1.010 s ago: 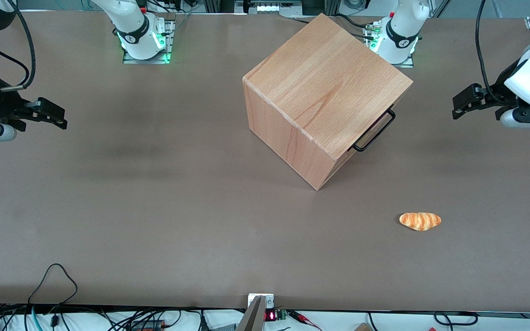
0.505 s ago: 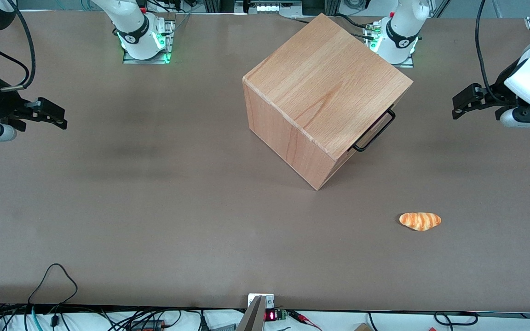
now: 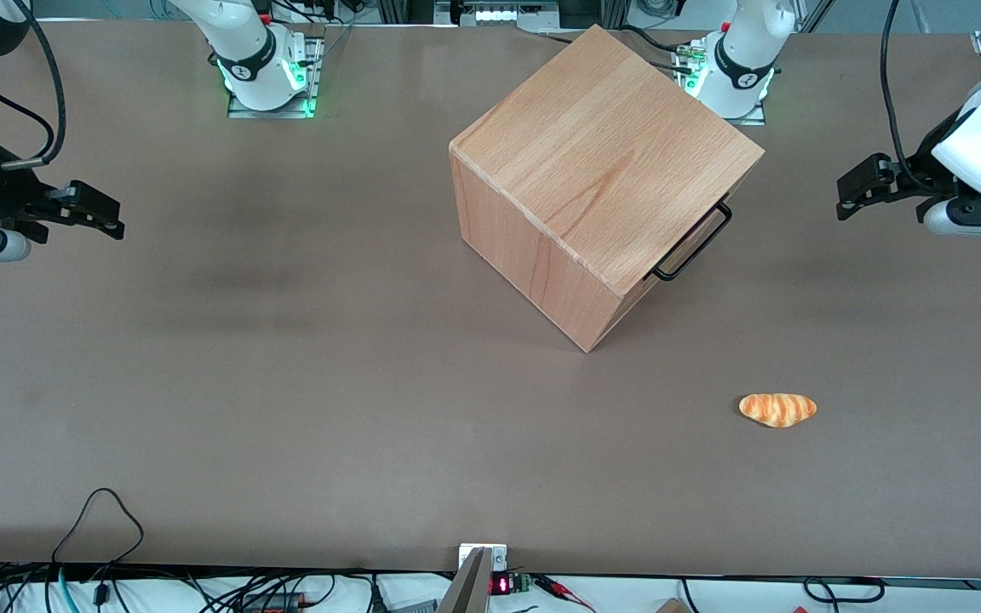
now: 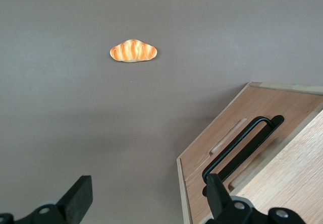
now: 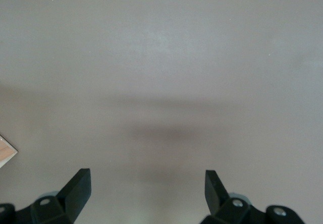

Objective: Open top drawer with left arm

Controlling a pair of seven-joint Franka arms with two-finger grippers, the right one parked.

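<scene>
Nothing has really moved since the earlier frames; at most the left arm (image 3: pixel 980 140) has drifted a hair, cabinet and bread unchanged. Going across the front view: wooden cube cabinet (image 3: pixel 601 170) sits mid-worktop (image 3: pixel 286 383), turned at an angle, its drawer front facing the working arm's end. The top drawer (image 4: pixel 229 138) is shut, flush with the body, its black wire handle (image 3: pixel 695 243) sticking out just under the cabinet's top edge. A toy croissant (image 3: pixel 777 409) lies nearer the front camera than the cabinet, well apart from it. The hand (image 3: pixel 857 189) hovers above the worktop toward the working arm's end, well apart from the handle, fingers spread wide, holding nothing. To do this well: line the hand square to the angled drawer front, straddle the handle bar mid-span, close, then pull straight along the drawer's slide axis so the cabinet doesn't skid or twist.
</scene>
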